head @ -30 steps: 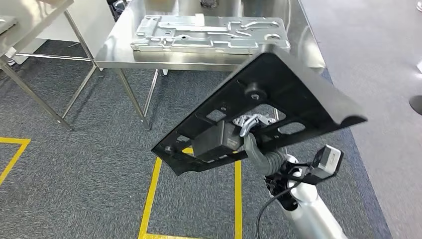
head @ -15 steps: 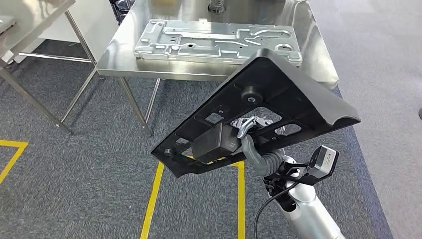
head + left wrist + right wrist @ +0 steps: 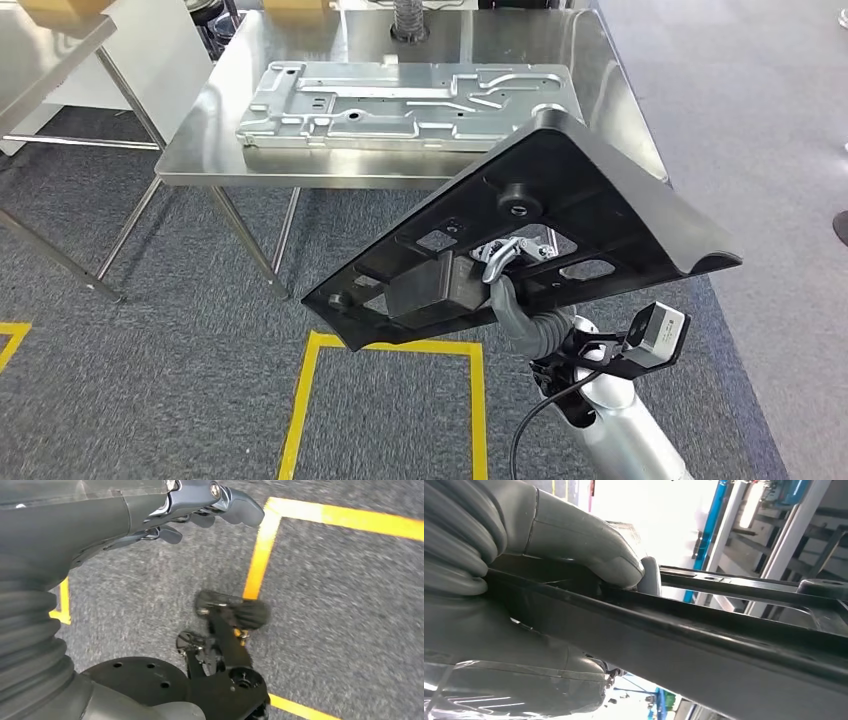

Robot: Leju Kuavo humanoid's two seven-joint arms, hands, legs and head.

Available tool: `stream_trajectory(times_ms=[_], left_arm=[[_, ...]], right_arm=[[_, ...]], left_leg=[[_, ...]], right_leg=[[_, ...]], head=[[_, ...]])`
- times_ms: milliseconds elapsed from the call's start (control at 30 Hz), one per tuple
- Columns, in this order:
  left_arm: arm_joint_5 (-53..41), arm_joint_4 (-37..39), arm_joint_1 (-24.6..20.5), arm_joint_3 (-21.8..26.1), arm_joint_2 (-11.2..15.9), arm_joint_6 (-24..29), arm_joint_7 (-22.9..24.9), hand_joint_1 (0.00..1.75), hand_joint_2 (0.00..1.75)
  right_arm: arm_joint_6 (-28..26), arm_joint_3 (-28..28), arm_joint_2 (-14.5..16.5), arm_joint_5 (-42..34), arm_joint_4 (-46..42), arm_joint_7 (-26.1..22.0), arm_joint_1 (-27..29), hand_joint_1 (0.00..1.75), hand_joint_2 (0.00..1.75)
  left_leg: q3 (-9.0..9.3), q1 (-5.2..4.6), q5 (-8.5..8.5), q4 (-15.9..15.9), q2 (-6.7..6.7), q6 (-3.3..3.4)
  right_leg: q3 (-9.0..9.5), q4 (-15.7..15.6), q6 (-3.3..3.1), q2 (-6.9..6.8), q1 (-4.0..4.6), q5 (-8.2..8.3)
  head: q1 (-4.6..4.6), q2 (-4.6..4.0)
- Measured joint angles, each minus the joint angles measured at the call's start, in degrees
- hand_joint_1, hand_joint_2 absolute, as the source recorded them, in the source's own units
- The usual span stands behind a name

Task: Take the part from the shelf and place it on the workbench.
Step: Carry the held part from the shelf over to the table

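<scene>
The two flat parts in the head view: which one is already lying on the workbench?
The silver metal plate lies flat on the steel workbench. The black part is tilted in the air, held by the right hand.

- Part (image 3: 590, 200): matt black, uniform.
- Right hand (image 3: 505, 290): grey, with silver metal links.
- Left hand (image 3: 150, 510): grey, darker fingers (image 3: 242, 507).
- Workbench (image 3: 610, 90): bare silver steel, reflective.
- Plate (image 3: 400, 100) on workbench: pale silver-grey, embossed pattern.
- Carpet (image 3: 150, 370): speckled dark blue-grey.
- Floor tape (image 3: 305, 400): yellow lines.
- Wrist camera (image 3: 655, 335): white and black.
</scene>
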Motion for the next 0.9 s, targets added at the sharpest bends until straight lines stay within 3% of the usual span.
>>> stream_trajectory(times_ms=[33,67,133,200,300,333,367,400,467,500,567,600,667,733,833,900], left_arm=[[0.0,0.0,0.0,-0.1,0.0,0.0,0.0,0.00,1.75],[0.0,0.0,0.1,-0.1,0.1,0.0,0.0,0.00,1.75],[0.0,0.0,0.1,-0.2,0.1,0.0,0.0,0.00,1.75],[0.0,0.0,-0.1,-0.2,0.1,0.0,-0.1,0.00,1.75],[0.0,0.0,-0.3,-0.3,0.1,0.0,-0.1,0.00,1.75],[0.0,0.0,-0.2,-0.3,0.1,0.0,-0.1,0.00,1.75],[0.0,0.0,-0.2,-0.3,0.1,-0.1,-0.1,0.00,1.75],[0.0,0.0,-0.2,-0.3,0.1,-0.1,-0.2,0.00,1.75],[0.0,0.0,-0.1,-0.3,0.1,-0.2,-0.4,0.00,1.75],[0.0,0.0,-0.2,-0.3,0.1,-0.3,-0.4,0.00,1.75],[0.0,0.0,-0.3,-0.5,0.1,-0.3,-0.5,0.00,1.75],[0.0,0.0,-0.4,-0.5,0.1,-0.3,-0.5,0.00,1.75],[0.0,0.0,-0.4,-0.5,0.2,-0.3,-0.4,0.00,1.75],[0.0,0.0,-0.5,-0.6,0.3,-0.3,-0.4,0.00,1.75],[0.0,0.0,-0.5,-0.6,0.4,-0.4,-0.4,0.00,1.75],[0.0,0.0,-0.2,-0.6,0.5,-0.4,-0.4,0.00,1.75]], right_arm=[[0.1,0.0,0.0,-0.1,-0.1,-0.2,0.1,1.75,1.75],[0.2,-0.1,0.0,-0.3,-0.2,-0.3,0.2,1.75,1.75],[0.5,-0.4,0.0,-0.7,-0.6,-0.6,0.4,1.75,1.75],[0.9,-0.9,0.0,-1.1,-1.0,-0.9,0.4,1.75,1.75],[1.3,-1.3,0.0,-1.5,-1.2,-1.1,0.6,1.75,1.75],[1.3,-1.4,0.0,-1.5,-1.3,-1.2,0.7,1.75,1.75],[1.3,-1.4,0.0,-1.5,-1.3,-1.2,0.8,1.75,1.75],[1.2,-1.4,0.0,-1.4,-1.3,-1.1,0.9,1.75,1.75],[1.0,-1.6,0.0,-1.2,-1.6,-0.4,0.9,1.75,1.75],[0.8,-1.8,0.0,-1.1,-1.7,0.1,0.9,1.75,1.75],[0.4,-2.0,0.0,-0.8,-2.1,0.8,0.9,1.75,1.75],[0.2,-2.1,0.0,-0.7,-2.2,1.0,0.9,1.75,1.75],[0.0,-2.3,0.1,-0.4,-2.4,1.3,1.0,1.75,1.75],[-0.1,-2.3,0.2,-0.3,-2.4,1.5,1.0,1.75,1.75],[-0.3,-2.3,0.3,-0.2,-2.3,1.7,1.1,1.75,1.75],[-0.4,-2.3,0.3,-0.2,-2.1,1.7,1.3,1.75,1.75]], left_leg=[[0.35,-0.19,1.62,-1.9,-0.10,0.39],[0.48,-0.33,2.03,-2.6,-0.17,0.74],[1.36,-0.28,1.94,-3.1,-0.05,1.45],[2.52,-0.11,1.74,-3.7,0.12,2.16],[3.67,-0.23,0.83,-3.9,0.41,2.79],[4.07,-0.31,0.43,-3.9,0.51,2.83],[4.59,-0.40,-0.02,-3.9,0.61,2.85],[5.24,-0.50,-0.49,-3.9,0.68,2.84],[6.60,-0.68,-1.50,-3.9,0.79,2.71],[7.10,-0.74,-1.94,-3.9,0.80,2.52],[7.67,-0.77,-2.45,-3.9,0.91,1.92],[7.92,-0.78,-2.41,-3.8,0.96,1.52],[8.23,-0.81,-2.48,-2.6,0.97,0.81],[6.56,-0.61,-3.68,1.2,0.78,0.19],[0.03,0.00,-7.71,10.6,0.68,-0.64],[-2.49,0.34,-8.62,12.3,0.68,-1.08]], right_leg=[[0.35,-0.2,0.34,0.17,0.04,-0.45],[0.56,-0.1,0.74,0.34,0.13,-0.60],[0.99,0.1,1.51,0.40,0.17,-0.71],[0.08,2.8,2.02,0.08,0.12,-1.55],[-6.47,13.0,2.54,-0.24,-0.01,-5.36],[-8.56,15.3,2.64,-0.26,-0.05,-6.12],[-9.78,15.8,2.62,-0.30,-0.05,-5.75],[-9.97,14.2,2.41,-0.37,0.01,-4.03],[-8.14,6.9,1.58,-0.77,0.35,1.66],[-7.25,3.8,1.14,-1.04,0.62,3.00],[-6.41,0.9,0.45,-1.35,1.06,3.29],[-6.25,0.6,0.16,-1.27,1.06,2.95],[-5.05,-0.2,-0.40,-1.03,0.71,3.94],[-3.73,-0.6,-0.70,-0.96,0.38,3.90],[-2.78,-0.6,-0.79,-0.73,0.30,2.97],[-2.03,-0.6,-0.60,-0.45,0.18,2.22]], head=[[-0.01,0.00],[-0.03,0.00],[-0.01,0.00],[0.21,0.00],[0.36,0.00],[0.36,0.00],[0.37,0.00],[0.37,0.00],[0.36,0.00],[0.29,0.00],[0.19,0.00],[0.12,0.00],[0.08,0.00],[-0.18,0.00],[-0.39,0.00],[-0.42,0.00]])
